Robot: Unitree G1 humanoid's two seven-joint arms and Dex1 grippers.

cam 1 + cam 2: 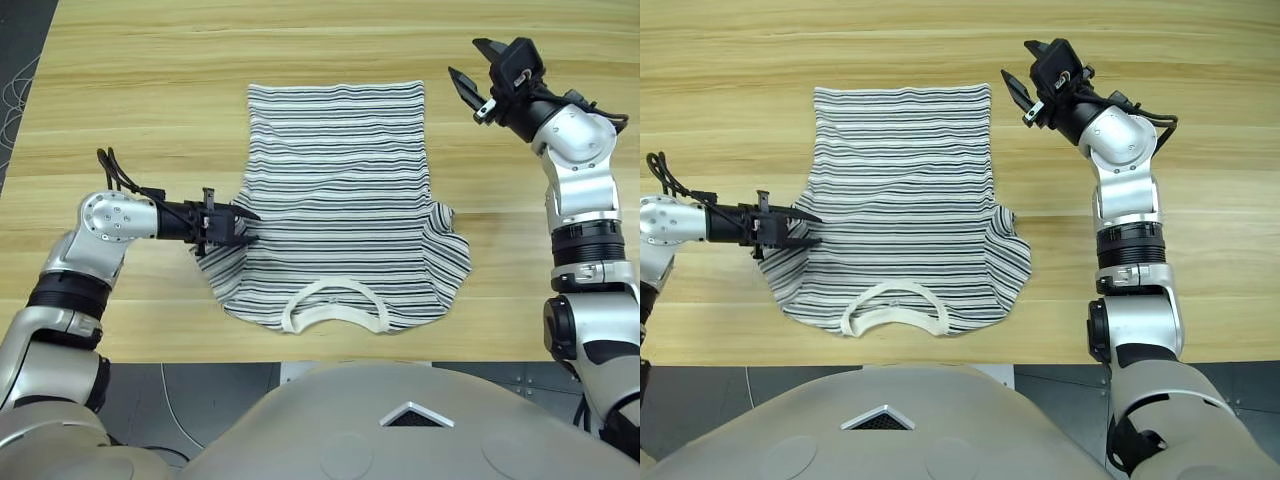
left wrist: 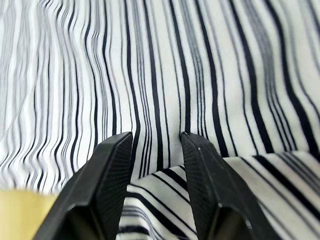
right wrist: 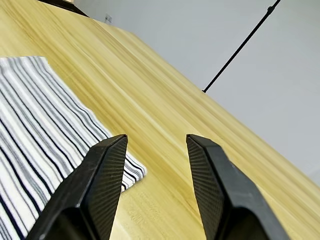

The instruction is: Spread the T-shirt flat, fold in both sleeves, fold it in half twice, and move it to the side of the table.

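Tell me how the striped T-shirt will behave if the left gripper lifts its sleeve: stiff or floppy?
Probably floppy: the T-shirt bunches in soft folds near the left gripper, so a lifted edge should sag. It looks thin and light, and may drag across the smooth table.

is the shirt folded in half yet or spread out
Spread out, not halved: the shirt lies full length on the table, collar near, hem far.

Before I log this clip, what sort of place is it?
Probably a robotics lab or test room: a plain wooden table, a bare grey wall, and loose cables on the dark floor.
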